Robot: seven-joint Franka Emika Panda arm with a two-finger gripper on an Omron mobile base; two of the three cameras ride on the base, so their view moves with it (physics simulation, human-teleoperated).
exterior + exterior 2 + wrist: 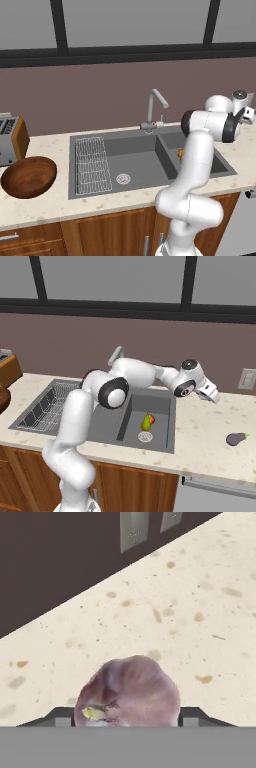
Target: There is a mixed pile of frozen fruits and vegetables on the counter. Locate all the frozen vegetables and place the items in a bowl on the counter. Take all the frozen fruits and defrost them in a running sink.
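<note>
Left of the sink point(120, 165) sits the wooden bowl point(29, 176) on the counter point(210, 441). A pear-shaped fruit point(146, 422) lies in the sink's smaller basin. Right of the sink, the pincer point(128, 714) grasps the whitish-pink bulb point(129, 692); the eggplant point(236, 438) lies farther right.

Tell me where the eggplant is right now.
In the right base view the eggplant lies on the counter, right of the sink, near the counter's right end.
</note>
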